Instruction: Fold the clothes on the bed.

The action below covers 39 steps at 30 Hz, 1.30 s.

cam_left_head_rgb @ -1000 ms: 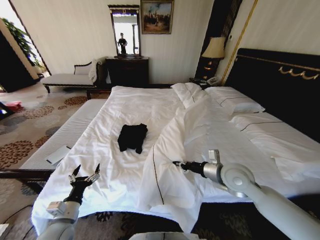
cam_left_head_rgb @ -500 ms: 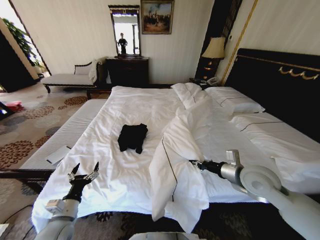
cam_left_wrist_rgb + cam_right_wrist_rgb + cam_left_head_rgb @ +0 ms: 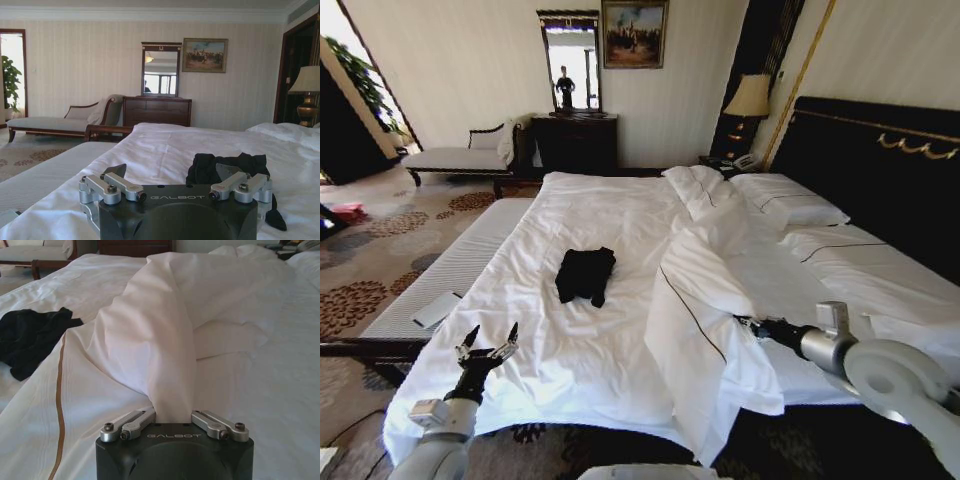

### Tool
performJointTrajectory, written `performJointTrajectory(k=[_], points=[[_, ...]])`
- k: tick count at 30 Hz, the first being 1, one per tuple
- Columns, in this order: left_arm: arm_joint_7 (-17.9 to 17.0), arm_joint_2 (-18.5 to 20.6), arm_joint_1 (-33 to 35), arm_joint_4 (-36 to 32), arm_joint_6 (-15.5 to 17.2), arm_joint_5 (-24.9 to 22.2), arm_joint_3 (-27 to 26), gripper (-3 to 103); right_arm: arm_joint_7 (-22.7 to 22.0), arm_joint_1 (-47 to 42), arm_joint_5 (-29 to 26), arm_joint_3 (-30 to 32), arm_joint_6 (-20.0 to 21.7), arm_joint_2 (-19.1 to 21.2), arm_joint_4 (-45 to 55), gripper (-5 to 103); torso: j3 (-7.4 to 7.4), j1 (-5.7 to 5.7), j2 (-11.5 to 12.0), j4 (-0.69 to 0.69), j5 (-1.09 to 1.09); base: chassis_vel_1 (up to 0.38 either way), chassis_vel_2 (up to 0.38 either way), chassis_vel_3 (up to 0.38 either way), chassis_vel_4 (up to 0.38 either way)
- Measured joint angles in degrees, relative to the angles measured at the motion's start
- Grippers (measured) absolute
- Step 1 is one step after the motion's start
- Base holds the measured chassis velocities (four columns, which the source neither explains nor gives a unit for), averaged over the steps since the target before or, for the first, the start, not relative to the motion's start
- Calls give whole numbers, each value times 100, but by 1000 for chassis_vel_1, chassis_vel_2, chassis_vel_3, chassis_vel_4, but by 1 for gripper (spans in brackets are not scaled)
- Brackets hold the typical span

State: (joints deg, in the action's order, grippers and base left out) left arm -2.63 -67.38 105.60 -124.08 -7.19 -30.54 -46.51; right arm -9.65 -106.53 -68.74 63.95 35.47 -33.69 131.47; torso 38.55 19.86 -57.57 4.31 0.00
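Observation:
The clothes, one crumpled black T-shirt (image 3: 585,275), lie in the middle of the bed (image 3: 590,210) on its white cover. The shirt also appears ahead in the left wrist view (image 3: 225,167) and off to the side in the right wrist view (image 3: 30,337). My left gripper (image 3: 488,345) hovers open over the bed's near left corner, short of the shirt and holding nothing (image 3: 172,171). My right gripper (image 3: 745,322) is shut on a bunched fold of the white duvet (image 3: 700,300), right of the shirt. The fold rises from between its fingers (image 3: 172,412).
A tall dark headboard (image 3: 880,170) and white pillows (image 3: 790,205) stand at the right. A white-striped bench (image 3: 460,265) runs along the bed's left side. A chaise (image 3: 455,158), a dark dresser (image 3: 575,140) and a lamp (image 3: 750,97) line the far wall.
My right gripper has moved to the right with the duvet fold in it, dragging the raised fold farther from the shirt. The left gripper and the shirt have stayed put.

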Motion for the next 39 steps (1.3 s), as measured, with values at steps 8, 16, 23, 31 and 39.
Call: performJointTrajectory(k=[8, 16, 23, 31, 39], points=[[8, 32, -24, 80, -47, -27, 24, 100, 484, -555, 1183, 746, -290, -917, -109, 3, 0, 0, -1, 3, 0, 0, 0, 0, 0], [7, 44, -95, 115, -28, -52, 51, 100, 664, -833, 1863, 1051, -477, -1140, -442, 3, 0, 1, 0, 0, 0, 0, 0, 0, 0], [8, 44, -98, 199, -54, -69, 58, 100, 760, -1119, 2262, 1222, -643, -1388, -851, 3, 0, 0, 0, 1, 1, 0, 0, 0, 0], [10, 68, -168, 261, -57, -73, 112, 100, 775, -1229, 2273, 1414, -736, -1599, -1222, 3, 0, 0, 0, 0, 0, 0, 0, 0, 0], [10, 130, -207, 328, -69, -132, 119, 100, 802, -1168, 2287, 1740, -826, -1898, -1698, 3, 0, 0, 0, 1, 1, 0, 0, 0, 0]])
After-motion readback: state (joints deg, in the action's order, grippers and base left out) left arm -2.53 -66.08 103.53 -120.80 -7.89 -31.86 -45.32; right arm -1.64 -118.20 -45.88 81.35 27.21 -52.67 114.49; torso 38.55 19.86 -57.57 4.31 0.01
